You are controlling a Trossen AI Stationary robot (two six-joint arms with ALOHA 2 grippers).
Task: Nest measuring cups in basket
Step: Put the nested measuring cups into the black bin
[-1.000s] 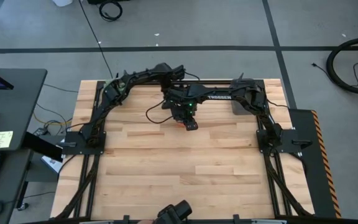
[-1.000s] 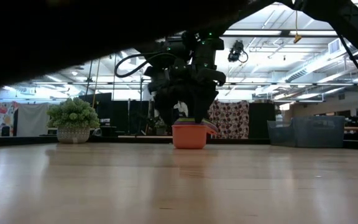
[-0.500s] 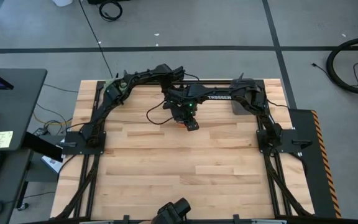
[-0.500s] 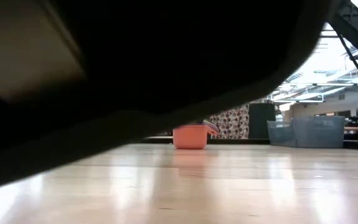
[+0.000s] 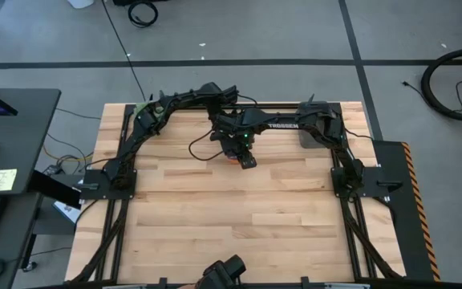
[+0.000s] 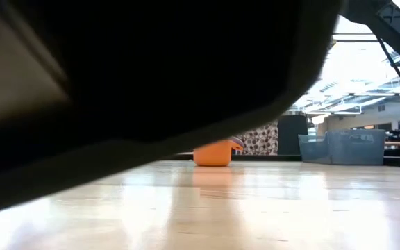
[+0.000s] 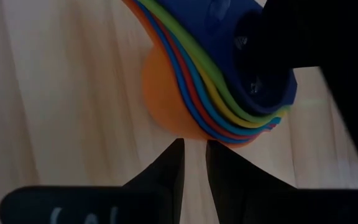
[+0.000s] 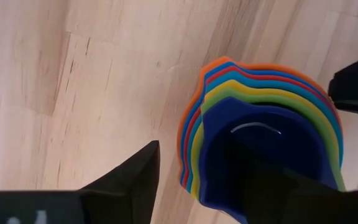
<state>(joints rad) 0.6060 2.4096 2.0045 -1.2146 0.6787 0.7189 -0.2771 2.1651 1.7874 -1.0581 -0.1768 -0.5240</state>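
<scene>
Two dark arms are reaching in over the far middle of the wooden table [image 5: 231, 217], the largest thing in the overhead view, and both are meeting above one spot there. A big dark blurred shape is blocking most of the low view, with the table and a bit of orange showing past it. The measuring cups [image 8: 263, 134] are sitting on the table as one nested stack, orange outermost, then blue, red, light blue, yellow and green, with the dark blue cup [image 7: 253, 59] innermost. The right pincer [image 8: 191, 180] is hovering just above the stack with its fingers set wide, one finger over bare wood and the other over the dark blue cup. The left pincer [image 7: 194, 165] is sitting just beside the orange cup [image 6: 212, 153], its fingers narrowed to a thin gap and holding nothing.
</scene>
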